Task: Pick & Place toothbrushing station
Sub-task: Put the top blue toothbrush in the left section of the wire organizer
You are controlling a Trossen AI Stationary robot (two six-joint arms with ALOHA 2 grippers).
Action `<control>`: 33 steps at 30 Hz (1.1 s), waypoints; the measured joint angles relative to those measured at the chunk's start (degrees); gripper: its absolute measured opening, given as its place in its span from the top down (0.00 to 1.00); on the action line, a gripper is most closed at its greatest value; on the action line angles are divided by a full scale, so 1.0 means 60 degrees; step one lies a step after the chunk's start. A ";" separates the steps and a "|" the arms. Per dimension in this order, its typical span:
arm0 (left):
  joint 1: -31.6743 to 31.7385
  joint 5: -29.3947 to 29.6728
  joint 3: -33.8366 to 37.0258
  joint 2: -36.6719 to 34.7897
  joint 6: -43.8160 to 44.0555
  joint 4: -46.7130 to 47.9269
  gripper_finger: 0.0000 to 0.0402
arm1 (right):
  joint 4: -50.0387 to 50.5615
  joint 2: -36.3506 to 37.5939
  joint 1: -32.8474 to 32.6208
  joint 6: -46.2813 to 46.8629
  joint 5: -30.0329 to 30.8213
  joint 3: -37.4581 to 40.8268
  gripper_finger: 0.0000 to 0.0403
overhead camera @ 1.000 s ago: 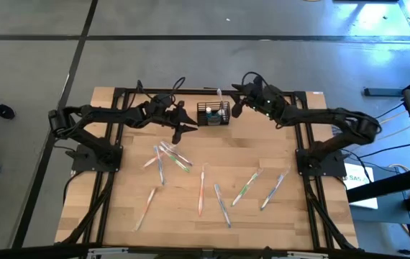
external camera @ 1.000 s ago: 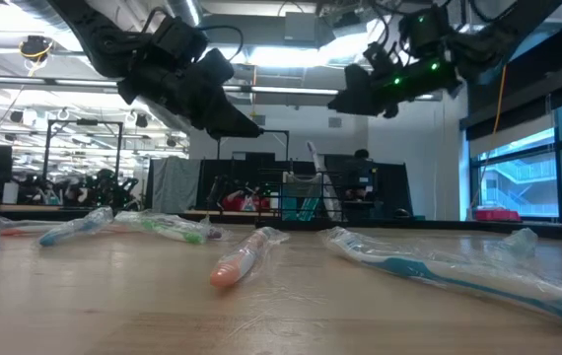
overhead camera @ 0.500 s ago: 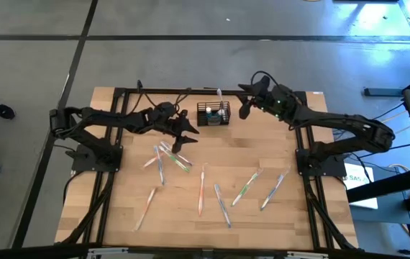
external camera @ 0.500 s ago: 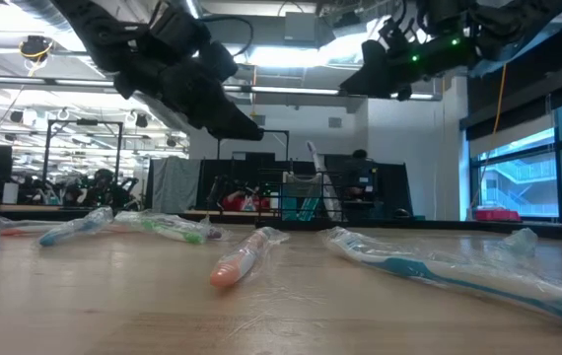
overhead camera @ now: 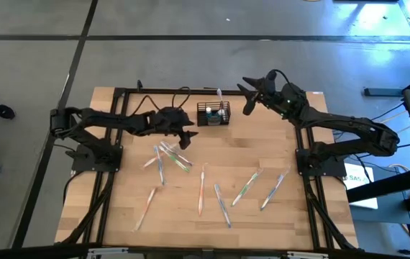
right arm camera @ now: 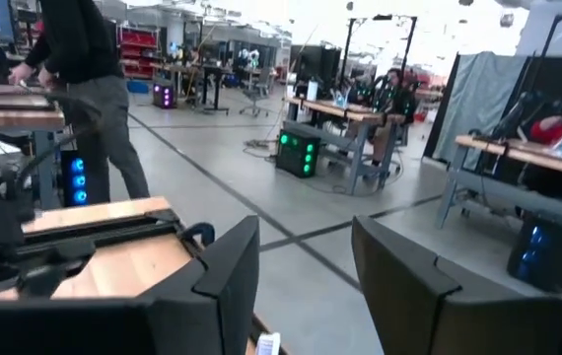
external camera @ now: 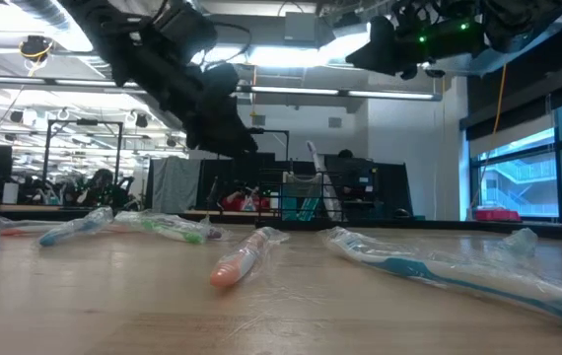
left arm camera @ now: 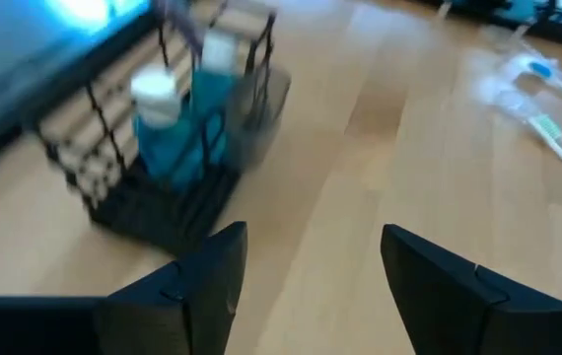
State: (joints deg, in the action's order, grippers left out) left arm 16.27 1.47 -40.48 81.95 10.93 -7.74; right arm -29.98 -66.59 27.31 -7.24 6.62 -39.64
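Note:
The toothbrushing station (overhead camera: 213, 114), a small black wire caddy, stands on its base near the table's far edge; it also shows in the low view (external camera: 301, 198) and the left wrist view (left arm camera: 143, 187). A teal tube (left arm camera: 177, 128) with a white cap stands inside it. My left gripper (overhead camera: 188, 137) hovers open to the caddy's near left, nothing between its fingers (left arm camera: 309, 271). My right gripper (overhead camera: 248, 97) is raised to the caddy's right, open and empty (right arm camera: 306, 266), and faces the room beyond the table.
Several wrapped toothbrushes lie loose on the wooden table: a cluster (overhead camera: 170, 155) just near of my left gripper, and others (overhead camera: 201, 188) (overhead camera: 247, 185) (overhead camera: 146, 207) toward the near edge. A person (right arm camera: 84, 69) stands in the room beyond the table.
My left gripper has come down a little at the caddy's near left and has turned. My right gripper has risen and pulled away from the caddy toward the table's right. The caddy has stayed where it was.

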 joint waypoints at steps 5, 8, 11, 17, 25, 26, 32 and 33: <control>-0.0103 0.0094 -0.1017 0.0000 0.0778 0.2744 0.43 | -0.0246 0.0000 0.0000 -0.0157 -0.0002 0.0000 0.59; -0.0233 0.0278 -0.1683 0.0000 0.1277 0.4305 0.43 | -0.0257 0.0000 0.0000 -0.0157 -0.0001 0.0000 0.59; -0.0363 0.0519 -0.2234 0.0000 0.1750 0.5623 0.43 | -0.0256 0.0000 0.0000 -0.0143 -0.0002 0.0000 0.59; -0.0466 0.0846 -0.2963 -0.0004 0.2988 0.7681 0.43 | -0.0233 0.0000 -0.0004 0.0134 -0.0002 0.0000 0.59; -0.0544 0.1297 -0.2639 -0.0004 0.4352 0.8549 0.43 | 0.0178 0.0000 -0.0004 0.0142 -0.0002 0.0000 0.59; -0.0600 0.1266 -0.2568 -0.0004 0.4534 0.8586 0.43 | 0.0214 0.0000 -0.0004 0.0142 -0.0002 0.0000 0.59; -0.1329 0.1092 -0.2346 -0.0004 0.6172 0.9413 0.43 | 0.0377 0.0000 -0.0004 0.0167 -0.0005 0.0000 0.59; -0.1489 0.1115 -0.2342 -0.0004 0.6526 0.9603 0.43 | 0.0401 0.0000 -0.0004 0.0167 -0.0002 0.0000 0.59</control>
State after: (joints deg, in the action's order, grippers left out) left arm 7.34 8.16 -54.53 81.93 50.08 49.88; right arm -27.57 -66.59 27.29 -6.24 6.61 -39.64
